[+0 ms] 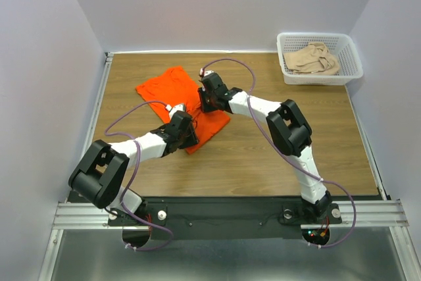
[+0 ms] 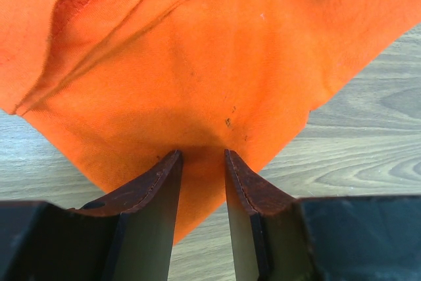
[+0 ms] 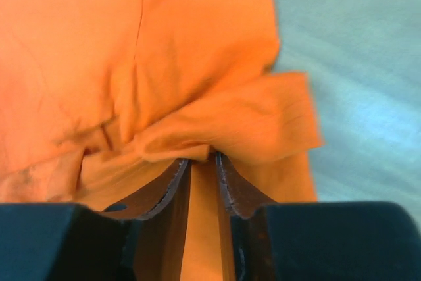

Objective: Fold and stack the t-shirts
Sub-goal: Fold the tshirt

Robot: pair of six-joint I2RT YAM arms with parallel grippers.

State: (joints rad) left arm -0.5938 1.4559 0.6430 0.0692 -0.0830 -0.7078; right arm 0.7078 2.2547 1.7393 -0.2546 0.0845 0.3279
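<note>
An orange t-shirt (image 1: 164, 87) lies partly folded on the wooden table, left of centre. My left gripper (image 1: 192, 136) (image 2: 202, 153) stands over its near corner, jaws apart, fingertips (image 2: 172, 157) resting on the flat cloth (image 2: 217, 51) with nothing pinched. My right gripper (image 1: 205, 101) (image 3: 202, 158) is at the shirt's right edge. Its jaws are narrow, with a raised fold of orange cloth (image 3: 217, 123) caught at the tips. A beige t-shirt (image 1: 314, 58) sits crumpled in the basket at the back right.
A white lattice basket (image 1: 322, 78) stands in the table's back right corner. White walls close off the left, back and right sides. Bare wood (image 1: 276, 162) stretches between the shirt and the basket.
</note>
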